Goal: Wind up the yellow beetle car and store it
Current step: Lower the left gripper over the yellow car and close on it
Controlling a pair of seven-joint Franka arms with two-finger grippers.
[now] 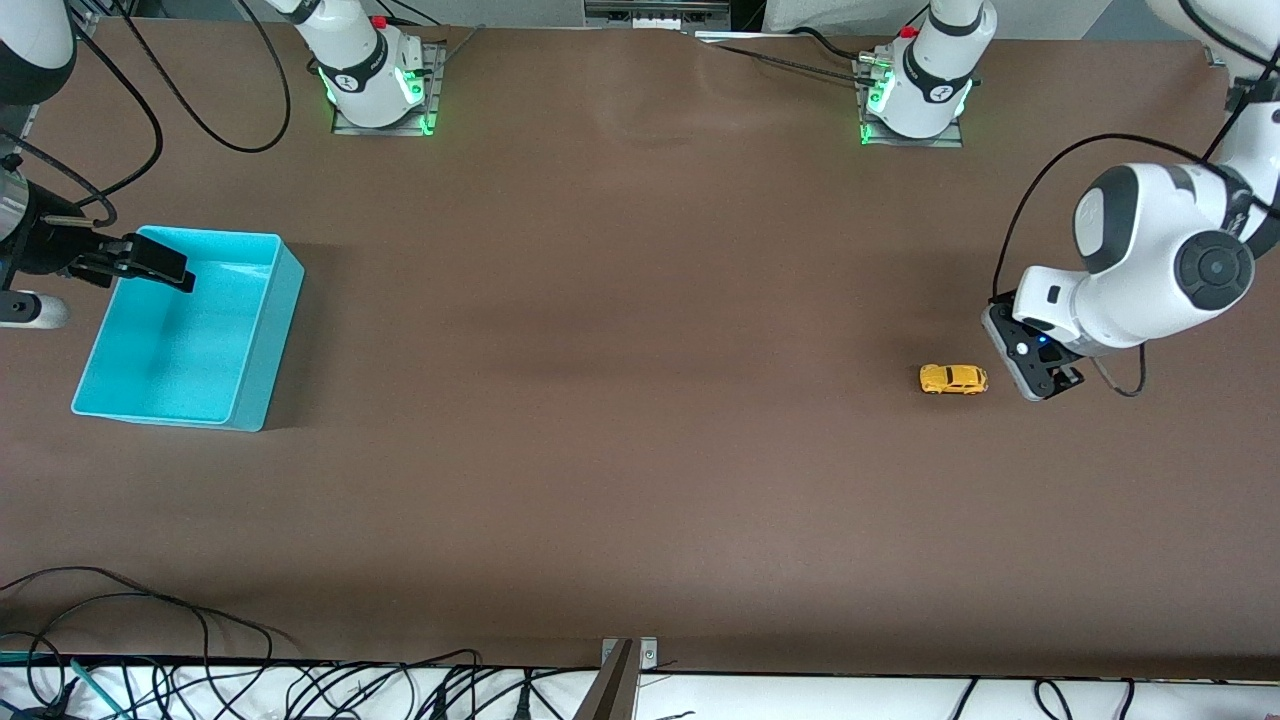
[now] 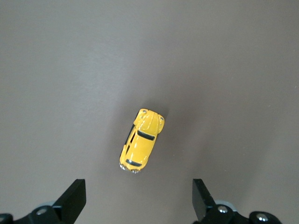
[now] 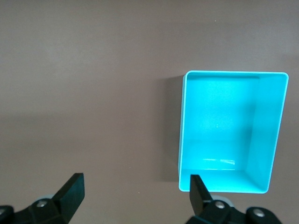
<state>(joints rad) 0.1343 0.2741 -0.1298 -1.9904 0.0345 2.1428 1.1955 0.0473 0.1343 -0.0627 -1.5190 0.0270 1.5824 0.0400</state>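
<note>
Brown matte table [image 1: 620,400], cables along the edge nearest the front camera; yellow beetle car [image 1: 953,379] on its wheels toward the left arm's end, just beside the left gripper [image 1: 1045,375], fingers spread; right gripper [image 1: 150,265] spread above the turquoise bin [image 1: 255,360].

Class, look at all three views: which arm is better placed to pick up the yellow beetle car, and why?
The left arm. The left gripper hangs open beside the yellow beetle car, at its end of the table. The right gripper, also open, is over the turquoise bin at the right arm's end.
</note>
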